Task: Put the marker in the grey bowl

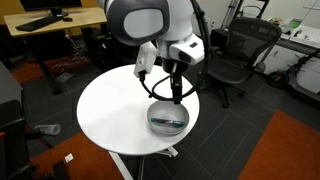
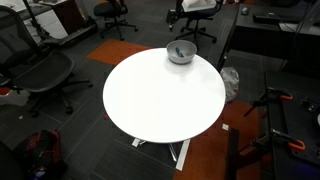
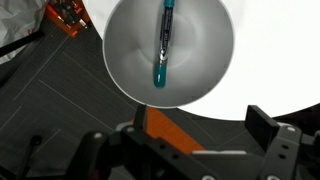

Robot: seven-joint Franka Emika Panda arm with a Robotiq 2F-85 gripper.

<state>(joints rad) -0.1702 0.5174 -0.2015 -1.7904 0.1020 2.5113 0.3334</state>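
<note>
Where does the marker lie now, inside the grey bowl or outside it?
Inside. In the wrist view the marker lies in the hollow of the grey bowl, wholly within its rim.

An exterior view looks down on the table (image 1: 110,120) from close by the arm (image 1: 150,20); we see that table (image 2: 160,100) whole from farther off. Both share the bowl (image 1: 167,128), which our wrist view peers straight into.

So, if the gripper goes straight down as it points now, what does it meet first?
Probably the grey bowl, near its rim, with the marker lying inside; exact depth is unclear.
</note>
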